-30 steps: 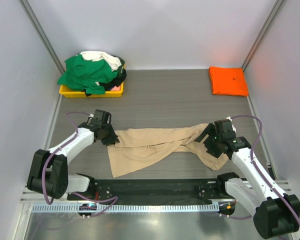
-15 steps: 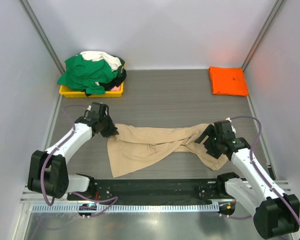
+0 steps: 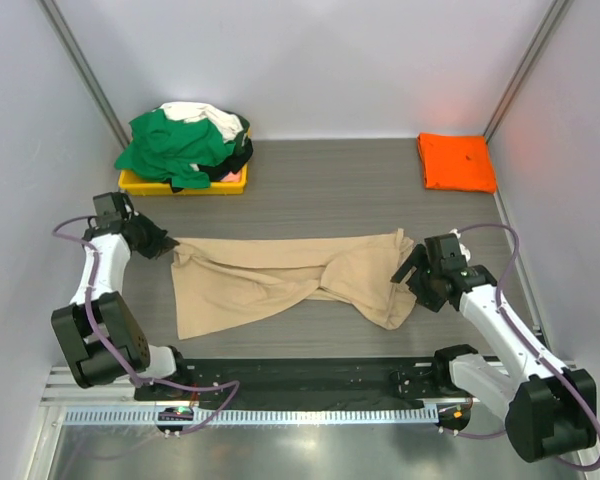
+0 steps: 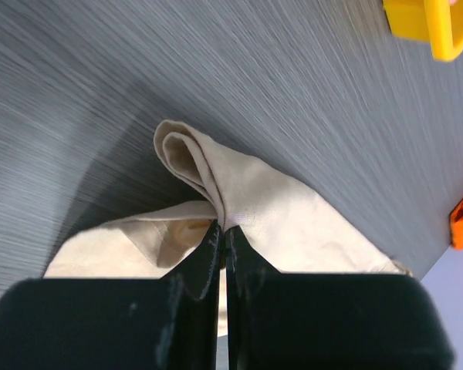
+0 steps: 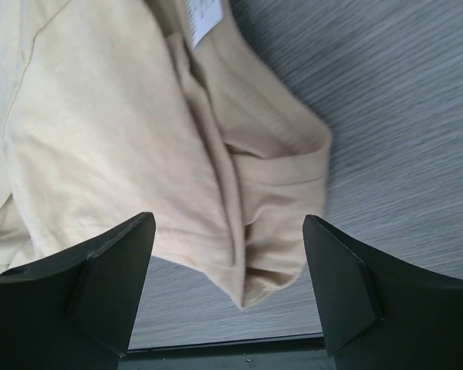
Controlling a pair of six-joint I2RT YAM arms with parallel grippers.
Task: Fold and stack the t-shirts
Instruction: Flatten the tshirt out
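A tan-beige t-shirt (image 3: 280, 275) lies crumpled and stretched across the middle of the table. My left gripper (image 3: 160, 243) is shut on its left corner; the left wrist view shows the cloth (image 4: 239, 193) pinched between the closed jaws. My right gripper (image 3: 408, 272) is open at the shirt's right end, its fingers (image 5: 108, 270) spread either side of a bunched fold (image 5: 270, 231), not holding it. A folded bright orange t-shirt (image 3: 457, 161) lies at the back right. Green (image 3: 170, 145), white and black shirts are heaped in the back left.
A shallow yellow tray (image 3: 145, 184) under the heap stands at the back left, its corner also in the left wrist view (image 4: 428, 23). White walls enclose the table on three sides. A black rail (image 3: 310, 375) runs along the near edge.
My left gripper has pulled the shirt's left corner far to the left and slightly back, stretching the shirt out. The shirt's right end slid left; my right gripper stayed nearly in place.
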